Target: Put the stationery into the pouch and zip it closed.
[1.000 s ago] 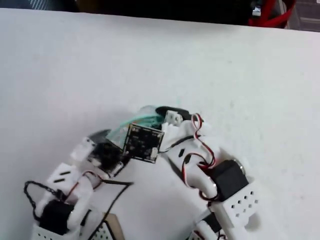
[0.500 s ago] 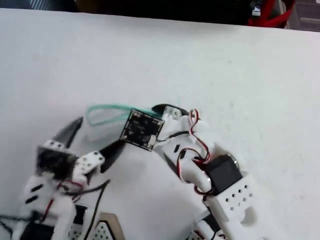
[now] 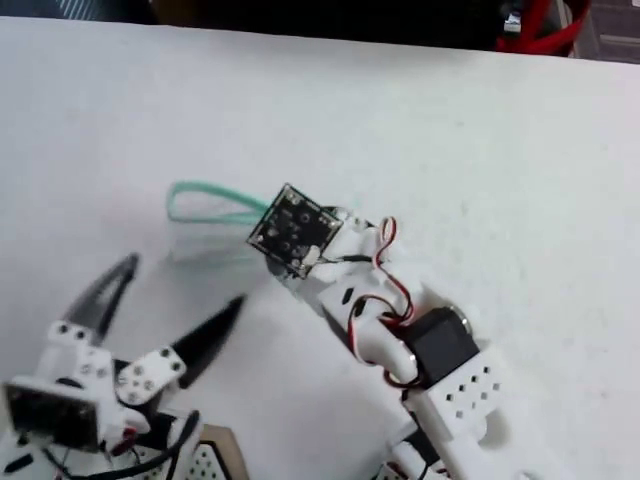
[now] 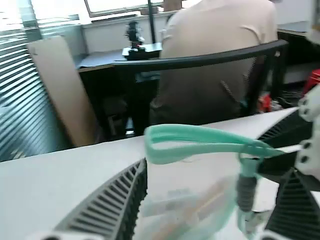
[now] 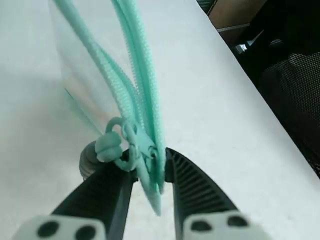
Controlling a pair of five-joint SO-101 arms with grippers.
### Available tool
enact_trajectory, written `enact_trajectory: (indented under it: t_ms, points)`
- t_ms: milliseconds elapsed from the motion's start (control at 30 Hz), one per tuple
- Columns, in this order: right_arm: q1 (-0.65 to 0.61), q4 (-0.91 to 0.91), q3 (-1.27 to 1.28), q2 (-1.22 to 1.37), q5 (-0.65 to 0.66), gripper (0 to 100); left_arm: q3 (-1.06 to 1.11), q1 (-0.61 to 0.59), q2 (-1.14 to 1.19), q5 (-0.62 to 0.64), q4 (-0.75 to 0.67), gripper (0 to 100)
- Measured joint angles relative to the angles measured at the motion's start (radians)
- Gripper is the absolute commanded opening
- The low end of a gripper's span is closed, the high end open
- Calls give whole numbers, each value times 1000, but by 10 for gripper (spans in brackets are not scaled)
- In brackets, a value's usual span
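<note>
**Right hand [image 5: 148, 165] pinches pouch [image 4: 190, 185] zip end**

The pouch stands on the counter [image 3: 450, 130], zip gaping, stationery [image 4: 202, 200] dimly visible inside. The right hand grips its zip end beside the slider. The left hand [image 3: 185, 280] is spread wide, near the pouch, not touching.

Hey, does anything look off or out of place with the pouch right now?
The pouch is not lying flat: the right tool pinches its zip end, so it is held upright with the teal zip gaping in a loop. The left tool sits open, apart from it.
</note>
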Motion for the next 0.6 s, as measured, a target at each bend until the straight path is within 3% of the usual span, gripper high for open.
enact_trajectory:
  t_ms: [133, 267, 600]
  points:
    - [-23, -41, 0, 12, -74, 19, 132, 158, 0, 2, -89, 358]
    - [-17, -51, 0, 14, -114, 19, 249, 178, 0, -28, -187, 358]
    - [-25, -52, 2, 15, -166, 19, 425, 183, 2, -40, -229, 357]
